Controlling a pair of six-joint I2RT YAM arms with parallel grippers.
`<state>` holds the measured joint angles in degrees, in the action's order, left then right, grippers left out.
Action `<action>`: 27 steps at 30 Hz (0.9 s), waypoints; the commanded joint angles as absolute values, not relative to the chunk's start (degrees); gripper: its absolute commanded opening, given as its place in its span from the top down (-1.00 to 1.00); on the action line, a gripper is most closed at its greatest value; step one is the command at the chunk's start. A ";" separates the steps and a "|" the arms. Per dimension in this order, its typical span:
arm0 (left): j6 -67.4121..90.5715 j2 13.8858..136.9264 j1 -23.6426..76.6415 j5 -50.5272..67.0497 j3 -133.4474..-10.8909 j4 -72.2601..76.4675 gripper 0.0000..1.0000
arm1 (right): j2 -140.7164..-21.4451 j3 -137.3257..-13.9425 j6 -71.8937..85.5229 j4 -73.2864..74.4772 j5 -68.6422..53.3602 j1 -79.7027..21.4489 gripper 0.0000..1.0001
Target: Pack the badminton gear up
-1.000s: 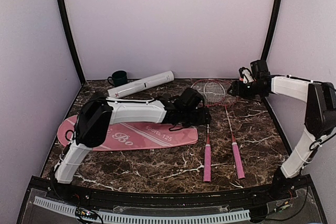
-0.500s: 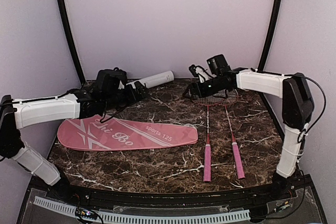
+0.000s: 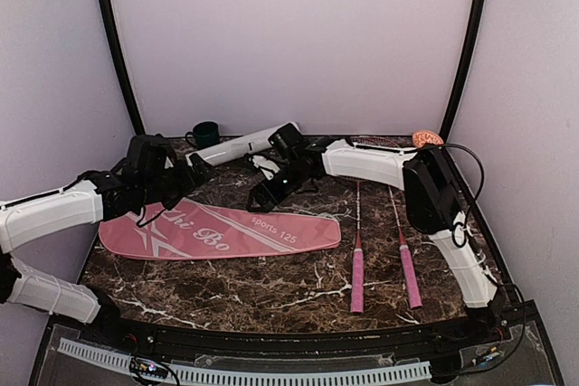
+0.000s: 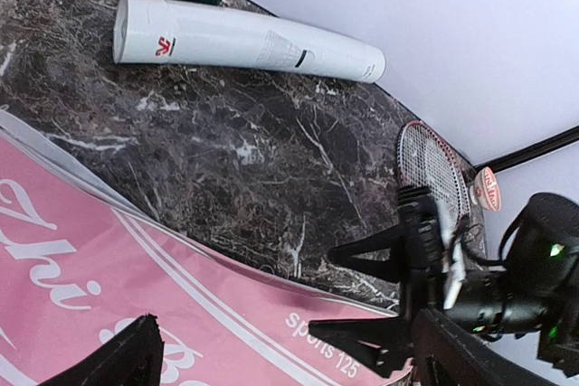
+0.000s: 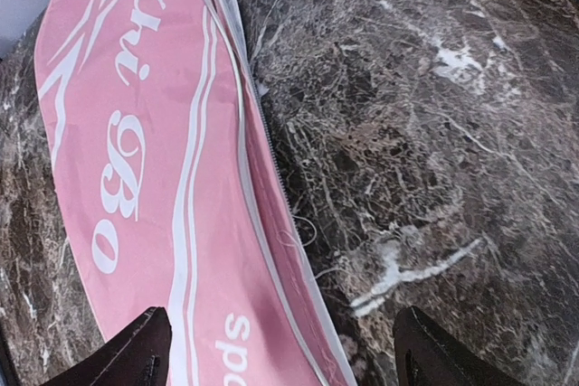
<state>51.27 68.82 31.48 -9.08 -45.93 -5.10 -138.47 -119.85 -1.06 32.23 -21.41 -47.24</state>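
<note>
At the far left, our left hand (image 4: 285, 336) hovers over the lettered end of the pink bag (image 3: 217, 232). Its fingers are spread wide with nothing between them. The bag lies flat on the marble worktop (image 3: 271, 287), across its left half, with the white lettering facing up and the zip edge turned toward the back.

Behind the bag, the dark green mug (image 3: 205, 133) stands near the rear wall. The long white tube (image 3: 242, 144) lies on its side just beside the mug, clear of the bag.

Toward the middle, our right arm reaches across from the right. The right hand (image 5: 280, 327) hangs above the zip edge near the bag's narrow end — fingers wide apart, gripping nothing.

To the right of the bag, the two rackets (image 3: 357, 273) lie side by side on the worktop. Their pink handles point toward the near edge, and their red-framed heads lie at the back, partly hidden under the right arm.

In the rear right corner, the small orange bowl (image 3: 427, 139) sits just beside the racket heads — we cannot tell whether they touch.
</note>
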 commanded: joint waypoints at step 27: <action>43.58 52.68 28.00 -22.54 -49.30 -18.09 -0.72 | -118.16 -104.22 2.76 19.02 -26.04 -54.17 1.00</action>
